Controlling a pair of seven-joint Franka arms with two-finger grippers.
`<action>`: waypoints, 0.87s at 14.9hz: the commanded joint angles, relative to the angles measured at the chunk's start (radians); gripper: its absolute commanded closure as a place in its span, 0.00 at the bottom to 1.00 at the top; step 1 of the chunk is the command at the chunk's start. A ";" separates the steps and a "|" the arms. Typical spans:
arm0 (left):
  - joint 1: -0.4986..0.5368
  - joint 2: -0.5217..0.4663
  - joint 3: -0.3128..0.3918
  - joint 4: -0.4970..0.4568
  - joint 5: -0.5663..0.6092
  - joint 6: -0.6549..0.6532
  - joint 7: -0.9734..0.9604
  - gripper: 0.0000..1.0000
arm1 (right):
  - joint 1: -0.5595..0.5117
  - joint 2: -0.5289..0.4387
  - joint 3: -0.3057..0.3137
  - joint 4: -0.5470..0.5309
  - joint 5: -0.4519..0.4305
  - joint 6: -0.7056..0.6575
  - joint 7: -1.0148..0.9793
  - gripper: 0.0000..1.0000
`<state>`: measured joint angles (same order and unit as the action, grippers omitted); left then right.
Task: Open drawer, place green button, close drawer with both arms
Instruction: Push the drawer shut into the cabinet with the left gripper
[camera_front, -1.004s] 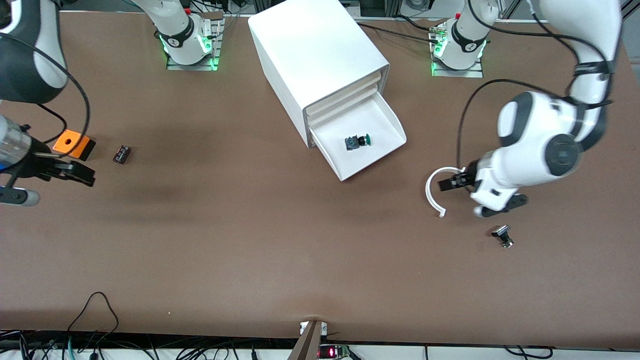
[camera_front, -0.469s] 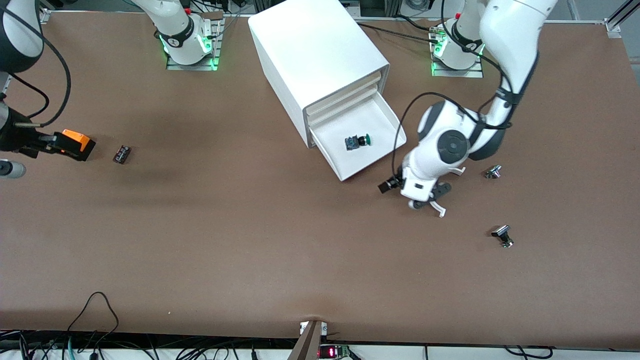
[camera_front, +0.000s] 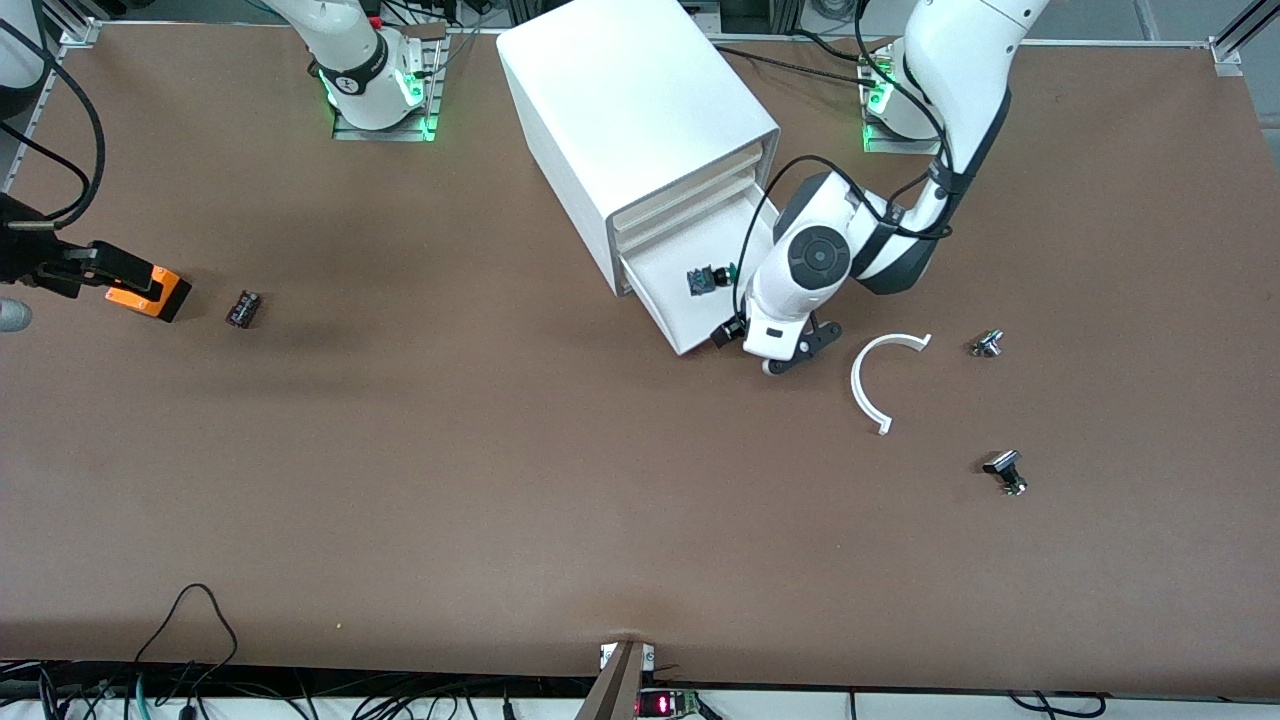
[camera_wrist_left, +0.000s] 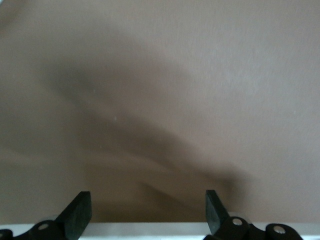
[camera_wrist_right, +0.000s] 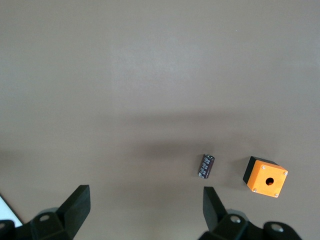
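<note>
Front view alone shows the button in the open drawer

no legible text, labels, or numbers

A brown table under even light, with black cables trailing along its nearest edge.

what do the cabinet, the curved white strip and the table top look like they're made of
Cabinet: likely smooth white plastic or painted sheet, with straight edges and an even sheen. Curved strip: looks like thin rigid white plastic that holds its arc lying flat. Table: matte brown, possibly a board or mat, with no glare or grain.
</note>
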<state>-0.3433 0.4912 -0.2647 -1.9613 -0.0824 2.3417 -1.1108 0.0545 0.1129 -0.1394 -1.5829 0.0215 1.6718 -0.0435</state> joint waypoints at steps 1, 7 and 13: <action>-0.014 -0.034 -0.053 -0.054 -0.061 -0.004 -0.030 0.00 | 0.001 -0.042 -0.002 -0.063 0.018 0.040 -0.009 0.00; -0.028 -0.033 -0.168 -0.079 -0.129 -0.005 -0.018 0.00 | 0.005 -0.012 0.000 -0.049 0.021 0.026 0.001 0.00; -0.026 -0.031 -0.171 -0.079 -0.128 0.004 0.035 0.00 | 0.008 -0.016 0.004 -0.045 0.005 0.034 0.001 0.00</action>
<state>-0.3719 0.4907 -0.4344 -2.0176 -0.1839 2.3402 -1.1234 0.0585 0.1122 -0.1353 -1.6174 0.0226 1.6931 -0.0433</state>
